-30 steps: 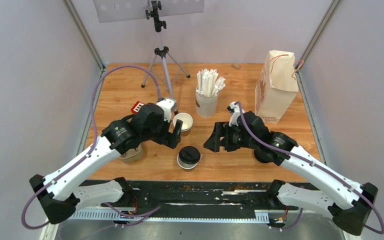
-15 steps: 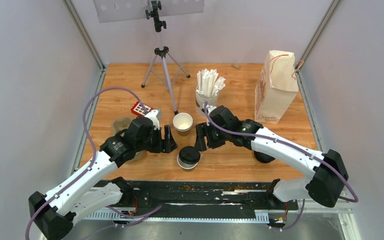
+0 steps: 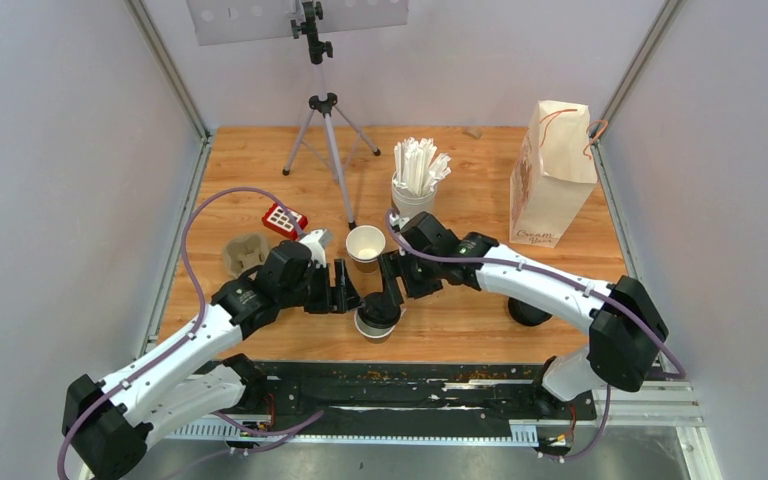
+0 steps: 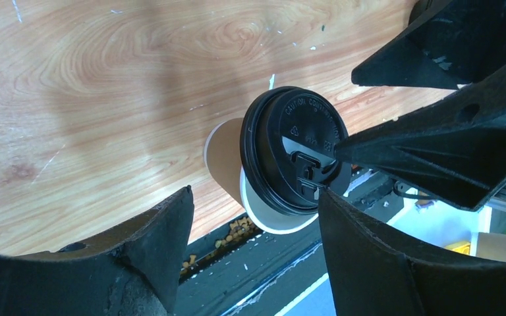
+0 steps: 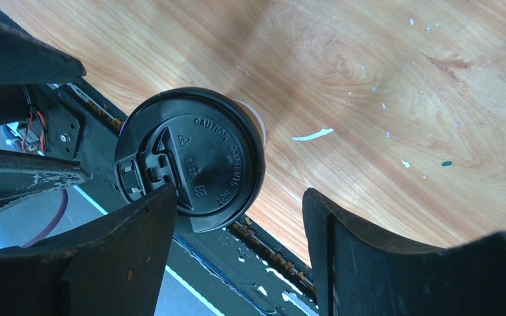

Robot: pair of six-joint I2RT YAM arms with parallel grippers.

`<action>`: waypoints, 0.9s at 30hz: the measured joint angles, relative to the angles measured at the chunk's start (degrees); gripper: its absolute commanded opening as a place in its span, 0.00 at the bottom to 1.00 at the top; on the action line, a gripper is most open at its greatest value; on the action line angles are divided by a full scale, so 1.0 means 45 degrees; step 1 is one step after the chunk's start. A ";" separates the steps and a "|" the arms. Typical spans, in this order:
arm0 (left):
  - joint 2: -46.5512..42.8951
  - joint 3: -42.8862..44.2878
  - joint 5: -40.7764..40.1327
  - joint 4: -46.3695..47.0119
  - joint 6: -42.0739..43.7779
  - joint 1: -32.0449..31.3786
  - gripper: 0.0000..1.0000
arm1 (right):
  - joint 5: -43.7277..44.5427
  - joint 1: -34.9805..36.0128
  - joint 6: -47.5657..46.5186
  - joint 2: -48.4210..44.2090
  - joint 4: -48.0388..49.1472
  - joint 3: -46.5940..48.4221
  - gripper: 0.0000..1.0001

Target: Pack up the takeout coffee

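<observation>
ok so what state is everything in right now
lidded coffee cup: upright, black lid on askew, white rim showing
open paper cup: upright, no lid
straw cup: upright, full of wrapped straws
paper bag: standing upright
cup carrier: flat, no cup in it
left gripper: open, beside the lidded cup
right gripper: open, over the lid

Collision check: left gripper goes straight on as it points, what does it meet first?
Likely the lidded coffee cup, just ahead between its jaws; the right gripper hovers close beyond, depth unclear.
</observation>
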 measured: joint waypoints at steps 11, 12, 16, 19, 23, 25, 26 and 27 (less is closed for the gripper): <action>0.0136 -0.0719 0.0500 0.0646 -0.0301 0.0000 0.73 | 0.0306 0.0991 -0.0117 0.0311 -0.0719 0.0262 0.70; 0.0136 -0.0738 0.0510 0.0661 -0.0316 0.0000 0.73 | 0.0393 0.1088 -0.0117 0.0311 -0.0792 0.0296 0.70; 0.0136 -0.0879 0.0602 0.0772 -0.0369 0.0000 0.71 | 0.0738 0.1511 -0.0117 0.0311 -0.1122 0.0554 0.70; 0.0170 -0.0884 0.0646 0.0831 -0.0369 0.0000 0.69 | 0.0957 0.1744 -0.0112 0.0311 -0.1209 0.0685 0.70; 0.0253 -0.0884 0.0661 0.0869 -0.0340 0.0000 0.61 | 0.1156 0.1875 -0.0112 0.0316 -0.1214 0.0709 0.69; 0.0330 -0.0884 0.0651 0.0860 -0.0282 0.0000 0.59 | 0.1185 0.1875 -0.0112 0.0355 -0.1209 0.0714 0.69; 0.0374 -0.0884 0.0646 0.0860 -0.0238 0.0000 0.58 | 0.1205 0.1875 -0.0112 0.0403 -0.1219 0.0733 0.69; 0.0418 -0.0884 0.0636 0.0835 -0.0194 0.0000 0.57 | 0.1224 0.1875 -0.0112 0.0437 -0.1214 0.0743 0.69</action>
